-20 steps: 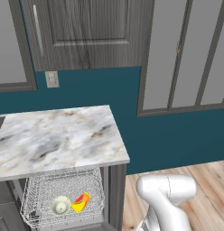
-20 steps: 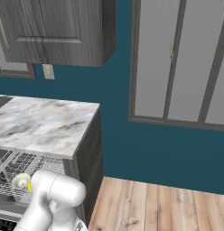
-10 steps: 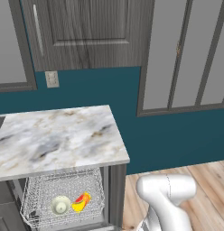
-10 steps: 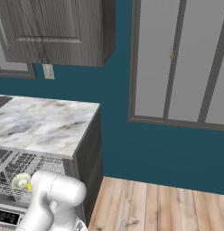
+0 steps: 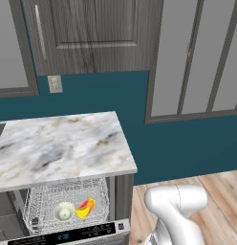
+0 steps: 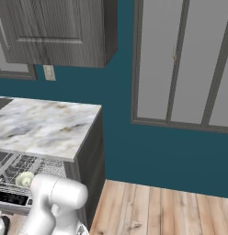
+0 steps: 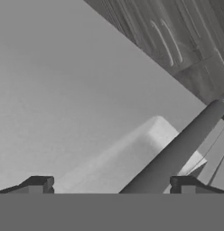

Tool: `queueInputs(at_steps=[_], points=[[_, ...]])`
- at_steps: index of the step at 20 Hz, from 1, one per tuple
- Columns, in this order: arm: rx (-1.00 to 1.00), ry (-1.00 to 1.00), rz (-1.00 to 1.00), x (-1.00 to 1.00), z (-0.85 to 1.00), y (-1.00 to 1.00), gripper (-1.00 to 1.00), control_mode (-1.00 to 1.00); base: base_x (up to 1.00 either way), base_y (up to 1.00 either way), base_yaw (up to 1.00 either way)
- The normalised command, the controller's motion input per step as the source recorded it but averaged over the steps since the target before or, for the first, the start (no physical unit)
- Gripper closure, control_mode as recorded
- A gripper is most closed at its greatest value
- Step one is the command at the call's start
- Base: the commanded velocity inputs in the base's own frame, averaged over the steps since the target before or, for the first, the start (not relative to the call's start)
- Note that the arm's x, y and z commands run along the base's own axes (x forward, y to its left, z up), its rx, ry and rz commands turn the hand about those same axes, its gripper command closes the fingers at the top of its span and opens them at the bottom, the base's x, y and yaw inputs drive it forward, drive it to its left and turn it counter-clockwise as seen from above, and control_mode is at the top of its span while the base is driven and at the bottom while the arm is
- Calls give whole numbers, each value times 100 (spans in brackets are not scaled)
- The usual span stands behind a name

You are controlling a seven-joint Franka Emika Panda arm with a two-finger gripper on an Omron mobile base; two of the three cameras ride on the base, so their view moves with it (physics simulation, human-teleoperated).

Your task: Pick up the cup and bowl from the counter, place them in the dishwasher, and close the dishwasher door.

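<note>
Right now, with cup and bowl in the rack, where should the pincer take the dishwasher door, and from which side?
Probably by its bar handle, near mid-length, coming square at the door's flat outer face. The dishwasher door is a plain grey panel with nothing else to hold. The pincer is open, with one fingertip on each side of the bar's near end.

wall outlet (image 5: pixel 54 83), wood floor (image 6: pixel 152 211), dark cabinet (image 5: pixel 91 33)

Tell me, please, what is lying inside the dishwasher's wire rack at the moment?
In the white wire rack of the dishwasher lie the pale bowl and, beside it, the yellow cup tipped on its side. The counter above covers the rack's rear part.
</note>
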Motion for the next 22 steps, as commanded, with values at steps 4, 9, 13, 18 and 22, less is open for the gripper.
queueInputs(at_steps=[4, 9, 13, 18, 22], points=[[0, -30, -18, 100, -46, 0, -100, -100, 0, 0, 0], [0, -30, -18, 100, -44, 0, -100, -100, 0, 0, 0], [1, -29, -20, 100, -49, 0, -100, -100, 0, 0, 0], [1, -28, -21, 100, -48, 0, -100, -100, 0, 0, 0], [1, -28, -22, 100, -46, 0, -100, -100, 0, 0, 0]])
